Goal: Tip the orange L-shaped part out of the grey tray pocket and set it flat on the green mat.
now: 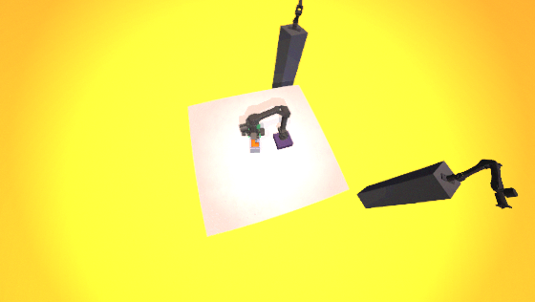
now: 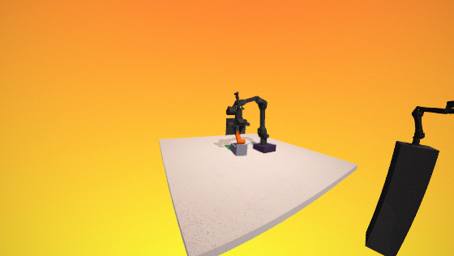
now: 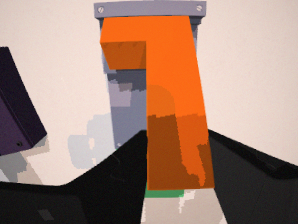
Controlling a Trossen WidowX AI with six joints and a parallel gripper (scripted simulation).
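The L-shaped part point(image 1: 254, 143) point(image 2: 239, 138) point(image 3: 172, 80) is pinched by its straight end in the tool point(image 1: 256, 136) point(image 2: 237, 131) point(image 3: 173, 136) — presumably so the tray point(image 1: 255, 150) point(image 2: 241, 150) point(image 3: 150, 9) is cleared.

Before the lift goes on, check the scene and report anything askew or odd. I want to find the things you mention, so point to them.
The orange part point(image 2: 239, 138) point(image 3: 172, 75) hangs steeply tilted from the pincer point(image 2: 237, 132) point(image 3: 173, 136), its L-shaped end lowest, above the grey tray point(image 2: 241, 150) point(image 3: 150, 9). That suits a lift by the other end; nothing looks visibly spilled or broken.
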